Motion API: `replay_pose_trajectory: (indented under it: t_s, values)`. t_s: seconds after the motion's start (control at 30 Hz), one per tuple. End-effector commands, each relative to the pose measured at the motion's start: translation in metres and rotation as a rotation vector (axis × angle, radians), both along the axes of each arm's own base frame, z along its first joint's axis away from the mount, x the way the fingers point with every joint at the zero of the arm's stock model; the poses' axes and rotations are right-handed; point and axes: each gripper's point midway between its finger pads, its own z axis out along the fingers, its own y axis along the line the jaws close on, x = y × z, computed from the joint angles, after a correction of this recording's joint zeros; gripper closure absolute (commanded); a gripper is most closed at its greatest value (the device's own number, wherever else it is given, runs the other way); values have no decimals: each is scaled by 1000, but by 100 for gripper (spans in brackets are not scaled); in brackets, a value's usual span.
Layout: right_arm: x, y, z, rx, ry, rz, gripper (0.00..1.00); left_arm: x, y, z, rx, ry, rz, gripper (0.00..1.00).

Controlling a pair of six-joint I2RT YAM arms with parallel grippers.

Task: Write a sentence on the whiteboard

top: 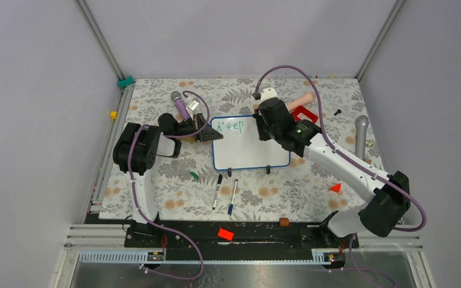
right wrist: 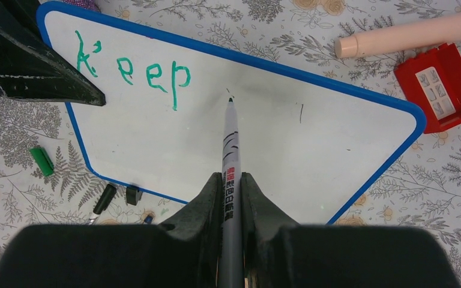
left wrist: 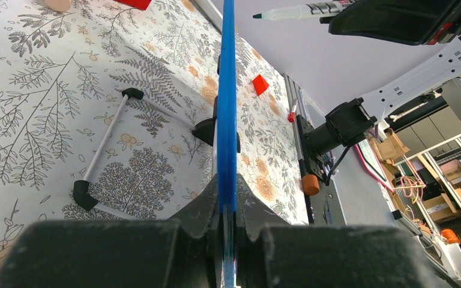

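The whiteboard [top: 249,150] is propped up above the floral mat, blue-rimmed, its two black feet toward the arms. Green writing on its upper left reads "Keep" [right wrist: 135,72], also legible in the top view [top: 230,125]. My right gripper [right wrist: 231,177] is shut on a grey marker [right wrist: 230,144]. The marker's tip points at bare board just right of that word; I cannot tell whether it touches. My left gripper [left wrist: 227,198] is shut on the board's blue rim [left wrist: 226,108] at its left edge [top: 211,135]. From the left wrist view, the held marker [left wrist: 300,11] shows at the top.
Two loose markers [top: 216,191] [top: 233,197] and a green cap [top: 194,176] lie in front of the board. A red box [right wrist: 438,90] and a pink cylinder [right wrist: 408,36] sit to the board's right. A purple object [top: 181,106] lies behind the left gripper and a grey cylinder [top: 361,135] at the far right.
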Motion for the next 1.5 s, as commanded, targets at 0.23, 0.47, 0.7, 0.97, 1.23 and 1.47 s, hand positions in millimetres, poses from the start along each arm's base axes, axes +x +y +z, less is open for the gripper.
replay_pose_trajectory:
  t_s: [0.23, 0.47, 0.7, 0.97, 1.23, 1.47]
  values:
    - [10, 3, 5, -18, -14, -9, 100, -7, -3, 18, -9, -106, -24, 100]
    - [16, 5, 0, -33, -7, -14, 100, -8, -2, 18, -9, -107, -25, 100]
    - [20, -2, -7, -93, 0, -45, 100, -7, -3, 18, -9, -107, -27, 100]
    - [20, -13, -7, -138, -6, -77, 100, -8, -3, 18, -9, -107, -28, 100]
    - [18, -10, 2, -103, -20, -62, 100, -8, -3, 18, -9, -107, -29, 100]
    - [14, -4, 26, -8, -79, -34, 100, -7, -3, 18, -8, -108, -29, 100]
